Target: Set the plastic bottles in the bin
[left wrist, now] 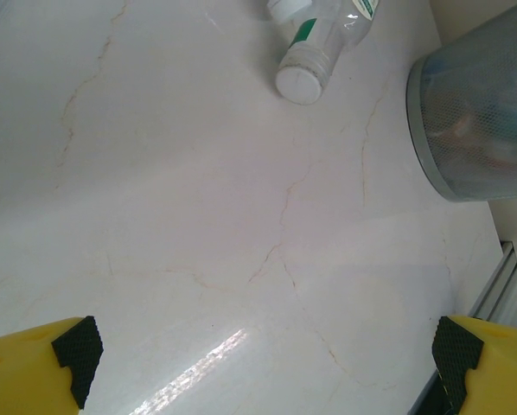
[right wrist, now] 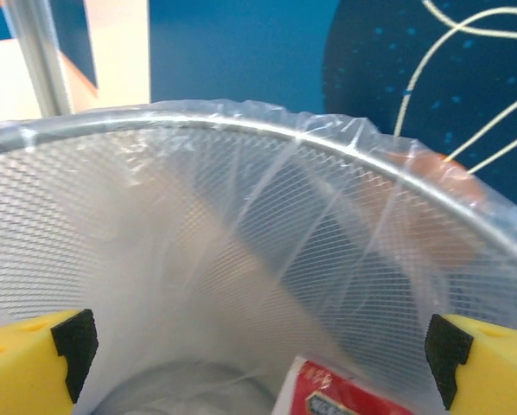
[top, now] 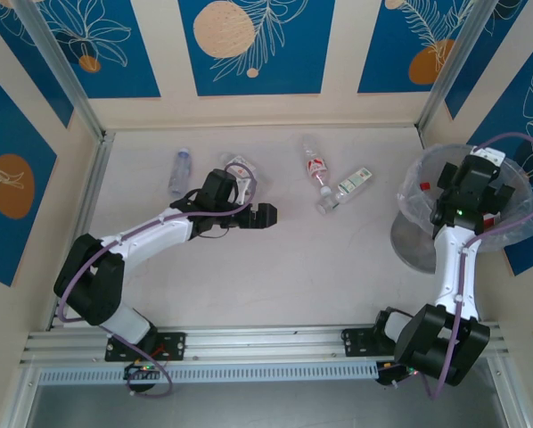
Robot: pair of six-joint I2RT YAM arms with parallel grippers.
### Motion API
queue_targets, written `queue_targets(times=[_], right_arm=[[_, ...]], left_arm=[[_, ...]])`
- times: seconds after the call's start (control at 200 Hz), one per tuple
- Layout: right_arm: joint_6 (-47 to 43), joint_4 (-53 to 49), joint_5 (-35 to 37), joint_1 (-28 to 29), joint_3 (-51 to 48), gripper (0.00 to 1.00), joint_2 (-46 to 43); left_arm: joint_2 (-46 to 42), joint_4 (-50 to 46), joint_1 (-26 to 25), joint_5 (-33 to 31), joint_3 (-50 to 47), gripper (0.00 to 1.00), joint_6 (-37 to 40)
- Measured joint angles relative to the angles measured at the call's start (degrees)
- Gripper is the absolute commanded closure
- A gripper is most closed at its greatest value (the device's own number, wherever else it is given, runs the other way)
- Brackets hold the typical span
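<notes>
Tabletop [top: 338, 285] with four bottles lying on their sides and the bin [top: 411, 234] at its right edge. Over the bin's mouth hangs the right gripper [right wrist: 260, 346], jaws wide apart with nothing between them. Beneath it, inside the bag-lined mesh wall, a red label [right wrist: 345, 396] shows at the lower edge of the wrist view. Low over the middle of the table sits the left gripper [top: 265, 217], jaws likewise wide apart and empty, its pads [left wrist: 77, 346] framing bare surface. On the table, from the left: far-left bottle [top: 179, 171], clear; second bottle [top: 241, 168], partly hidden by the left arm's wrist; red-labelled bottle [top: 315, 165] and green-labelled bottle [top: 348, 187], near centre with cap ends close together. The green-labelled bottle lies ahead of the left gripper, well apart from it, white cap toward the wrist camera, bin to its right.
</notes>
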Motion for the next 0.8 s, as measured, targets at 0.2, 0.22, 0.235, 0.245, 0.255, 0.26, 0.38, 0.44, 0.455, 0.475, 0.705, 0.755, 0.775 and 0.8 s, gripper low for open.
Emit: queue_targets(times=[0.2,0.22,0.235,0.245,0.255,0.26,0.38,0.44,0.455,0.475,0.705,0.755,0.775,0.8], right_arm=[[3.6,-4.3,-2.5,3.1,1.8,0.0,-1.7],[4.1,-4.7,-2.6,3.4,2.0,0.01,-2.0],[4.3,-5.1,-2.8,3.6,2.1,0.0,-2.2],[4.6,-5.4,-3.0,3.8,2.2,0.01,-2.4],[4.9,-5.6,-3.2,3.9,2.2,0.01,-2.6],[5.0,-5.7,-3.3,4.0,2.3,0.01,-2.6],[8.5,-8.3,-7.1,5.5,2.9,0.0,-5.2],[10.5,-9.7,-9.6,6.3,3.3,0.0,-6.6],[11.0,-10.1,-10.2,6.5,3.4,0.0,-6.9],[11.7,-10.6,-11.1,6.8,3.5,0.0,-7.3],[17.7,-13.8,-20.0,13.4,4.6,0.0,-10.7],[18.6,-14.4,-21.5,15.4,5.0,0.01,-10.9],[18.9,-14.5,-22.0,16.0,5.2,0.0,-11.0],[19.4,-14.6,-22.9,17.1,5.4,0.0,-11.1]], left_arm=[[-0.2,-0.2,0.0,-3.1,0.0,0.01,0.0],[-0.3,-0.2,0.0,-3.5,-0.1,0.01,0.0],[-0.5,-0.2,0.0,-3.9,-0.1,0.01,0.0],[-0.5,-0.2,0.0,-4.2,-0.2,0.01,0.0],[-0.7,-0.2,0.0,-4.5,-0.2,0.01,0.0],[-0.7,-0.2,0.0,-4.5,-0.2,0.01,0.0],[-2.2,-0.4,0.0,-8.0,-1.0,0.01,0.0],[-3.1,-0.8,0.2,-10.4,-1.3,0.01,-0.2],[-3.4,-1.0,0.3,-11.1,-1.4,0.01,-0.3],[-3.6,-1.2,0.4,-11.8,-1.5,0.01,-0.3],[-7.5,-5.2,2.8,-20.3,-2.0,0.01,-1.1],[-8.1,-6.2,3.6,-21.9,-2.0,0.01,-1.1],[-8.3,-6.6,3.9,-22.4,-2.0,0.01,-1.1],[-8.5,-7.1,4.2,-23.2,-2.0,0.01,-1.1]])
